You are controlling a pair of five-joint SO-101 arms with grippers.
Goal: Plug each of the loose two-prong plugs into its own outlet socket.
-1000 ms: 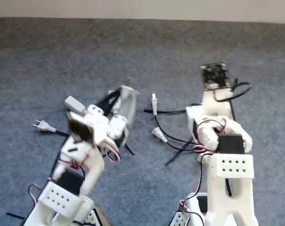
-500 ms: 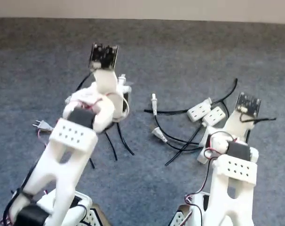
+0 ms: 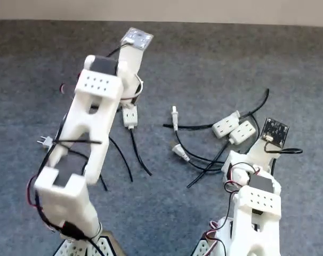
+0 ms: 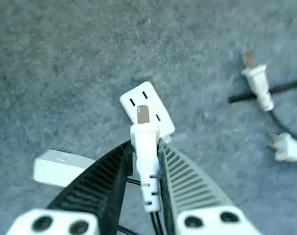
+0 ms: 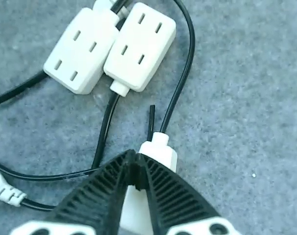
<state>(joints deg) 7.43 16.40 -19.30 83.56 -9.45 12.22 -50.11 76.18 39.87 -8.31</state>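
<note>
My left gripper (image 4: 144, 149) is shut on a white two-prong plug (image 4: 145, 142). The plug's prongs point at a white outlet socket (image 4: 146, 106) lying on the carpet just beyond them. In the high view that socket (image 3: 129, 115) lies beside the long left arm (image 3: 92, 122). Two loose plugs (image 4: 256, 81) (image 4: 285, 147) lie further off. My right gripper (image 5: 136, 169) is shut, its tips together over a white socket piece (image 5: 160, 151). Beyond it two white outlet sockets (image 5: 80, 49) (image 5: 138, 46) lie side by side.
Black cords (image 3: 204, 160) tangle across the grey carpet (image 3: 215, 64) between the arms. Another plug (image 3: 44, 141) lies at the left, and a white block (image 4: 58, 167) sits beside my left gripper. The far carpet is bare.
The left arm has come down lower over the carpet with the plug. The right arm has drawn back to the near right, uncovering the two sockets.
</note>
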